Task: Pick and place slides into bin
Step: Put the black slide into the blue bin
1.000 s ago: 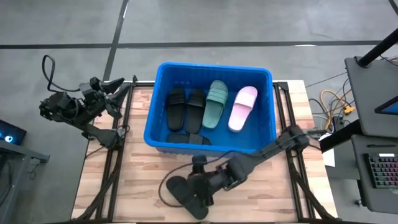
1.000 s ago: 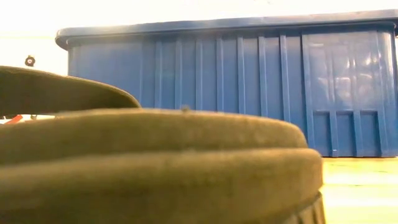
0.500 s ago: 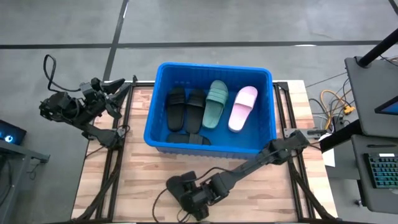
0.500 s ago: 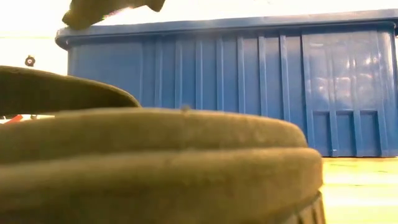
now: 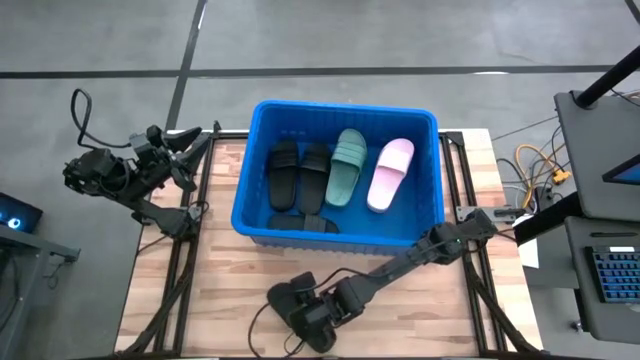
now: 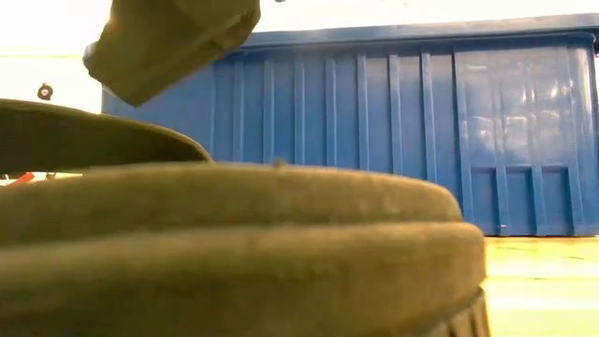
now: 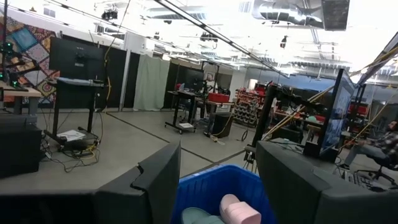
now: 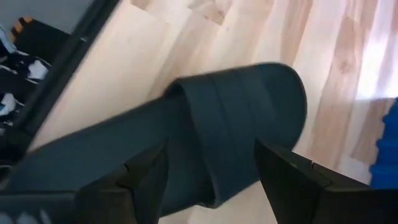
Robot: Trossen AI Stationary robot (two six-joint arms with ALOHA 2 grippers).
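Right, hazards from big to small. On the wood surface (image 5: 240, 270): smooth boards under the loose dark slide (image 5: 285, 298), so likely to skid away if nudged from the side rather than clamped. Near the front edge too, so could go off the surface.

At the blue bin (image 5: 340, 112): already holding two black slides (image 5: 284, 172), a green one (image 5: 348, 165), a pink one (image 5: 390, 172) and another black one against the near wall. Tall near wall between the pick spot and the drop spot; with too low a carry, could clip the rim and knock the slide loose, or shove the bin.

At the right gripper (image 5: 318, 318): low over the loose slide at the front of the surface, about half open, straddling the strap in the right wrist view, nothing clamped yet. Soft foam, wide strap; could squash and slip out if pinched only at the edge, or hang lopsided.

At the left gripper (image 5: 190, 140): parked off the left edge, parted and empty, pointing toward the bin. No real clash risk unless moved in.
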